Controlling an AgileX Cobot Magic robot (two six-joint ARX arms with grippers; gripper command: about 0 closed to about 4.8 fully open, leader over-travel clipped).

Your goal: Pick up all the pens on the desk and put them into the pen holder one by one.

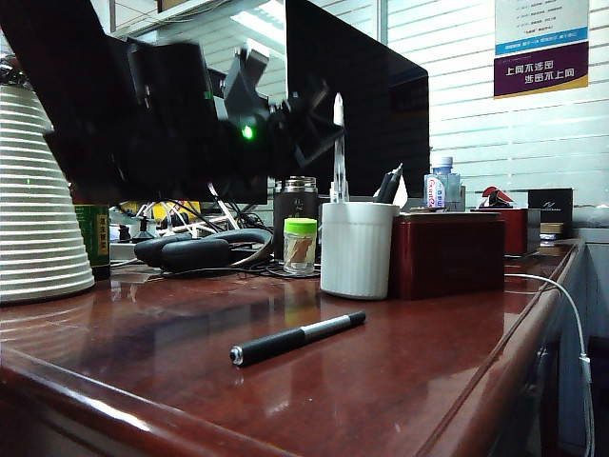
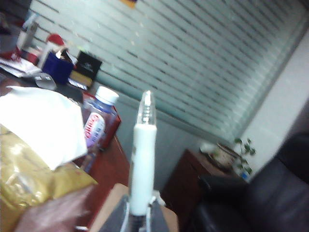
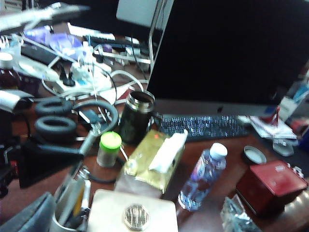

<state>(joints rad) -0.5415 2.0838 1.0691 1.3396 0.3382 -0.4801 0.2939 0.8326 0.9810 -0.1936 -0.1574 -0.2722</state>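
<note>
- Up in the exterior view, the left gripper (image 1: pixel 319 129) hangs above the desk (image 1: pixel 428 362), closed on the clear pen (image 1: pixel 339 143), which stands upright with its tip just over the white holder (image 1: pixel 356 249).
- The holder stands on the desk, touching the dark red box (image 1: pixel 447 254) on its right side; a green-capped jar (image 1: pixel 300 246) stands just to its left, and a steel-and-black tumbler (image 1: pixel 295 205) is behind that.
- The black pen (image 1: pixel 297 338) lies flat on the desk in front of the holder, well apart from it, its silver half towards the right.
- A ribbed white cone (image 1: pixel 33 200) fills the left edge, and headphones (image 1: pixel 195 249) lie behind the jar.
- The right gripper is not visible in this view.
- In the left wrist view, the left gripper (image 2: pixel 140 217) pinches the clear pen (image 2: pixel 143 159) at the frame's edge; the pen points away from the camera, its clear cap outermost. Only the roots of the fingers (image 2: pixel 157 220) show.
- A water bottle (image 2: pixel 99 125) and a gold tissue pack (image 2: pixel 34 179) lie beyond, blurred.
- In the right wrist view, the picture is blurred and I cannot make out the right gripper's own fingers; its jaws stand wide apart, and nothing shows between them.
- This camera looks down on the tumbler (image 3: pixel 136 116), the jar (image 3: pixel 108 149), the tissue pack (image 3: pixel 152 162), the bottle (image 3: pixel 203 176), a red box (image 3: pixel 270 186) and a keyboard (image 3: pixel 203 126).
- The left arm (image 3: pixel 43 162) shows as a dark shape at the left edge, below the headphones (image 3: pixel 55 118).
</note>
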